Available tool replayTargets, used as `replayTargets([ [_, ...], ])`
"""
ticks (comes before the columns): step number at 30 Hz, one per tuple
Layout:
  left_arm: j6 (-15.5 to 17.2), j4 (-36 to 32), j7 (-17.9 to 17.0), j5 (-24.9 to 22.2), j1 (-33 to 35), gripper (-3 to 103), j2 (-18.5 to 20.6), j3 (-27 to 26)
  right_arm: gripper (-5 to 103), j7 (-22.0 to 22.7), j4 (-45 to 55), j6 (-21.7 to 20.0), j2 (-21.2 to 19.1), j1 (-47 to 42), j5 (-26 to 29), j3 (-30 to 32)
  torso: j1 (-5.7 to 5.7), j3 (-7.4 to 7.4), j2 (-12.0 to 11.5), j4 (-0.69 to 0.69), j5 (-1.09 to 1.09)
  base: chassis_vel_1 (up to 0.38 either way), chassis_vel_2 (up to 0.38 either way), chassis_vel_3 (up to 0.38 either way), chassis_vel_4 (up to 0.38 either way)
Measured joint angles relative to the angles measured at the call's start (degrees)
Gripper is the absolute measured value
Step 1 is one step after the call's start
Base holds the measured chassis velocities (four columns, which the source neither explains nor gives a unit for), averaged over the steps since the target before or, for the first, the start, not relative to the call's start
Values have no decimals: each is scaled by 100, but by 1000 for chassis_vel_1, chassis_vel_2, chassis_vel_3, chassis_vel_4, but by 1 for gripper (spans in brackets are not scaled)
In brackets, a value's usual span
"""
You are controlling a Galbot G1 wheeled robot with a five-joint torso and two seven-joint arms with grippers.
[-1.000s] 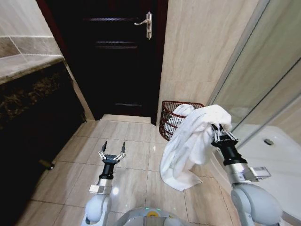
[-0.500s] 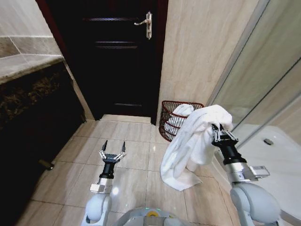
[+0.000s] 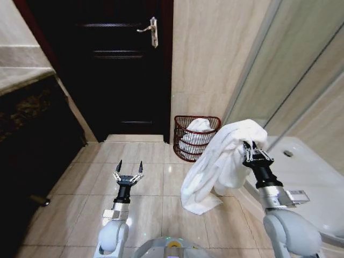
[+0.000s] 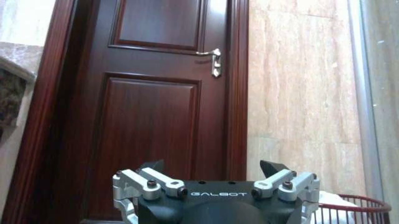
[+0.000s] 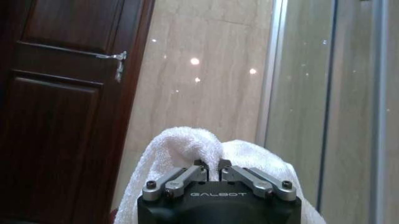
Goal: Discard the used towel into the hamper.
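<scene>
Head view: right gripper [image 3: 251, 150] pinches towel [image 3: 215, 166], hamper [image 3: 195, 138] seemingly just beyond.

My head camera looks forward and down at the tiled floor, facing the dark door [image 3: 121, 70]. My left wrist camera sits low, close behind its gripper [image 4: 212, 168], aimed level at that door. My right wrist camera, likewise close, shares the door handle [image 5: 118, 63] with both

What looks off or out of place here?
Nothing stands out. The right gripper holds the towel with jaws shut, short of the hamper, which already holds white cloth. Left gripper idles open.
</scene>
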Motion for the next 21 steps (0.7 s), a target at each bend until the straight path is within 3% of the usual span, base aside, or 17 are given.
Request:
replayTargets([
  [21, 8, 35, -153, -77, -58, 100, 31, -40, 7, -129, 59, 3, 54, 43, -91, -46, 87, 356, 446, -1, 0, 0, 0, 0, 0],
])
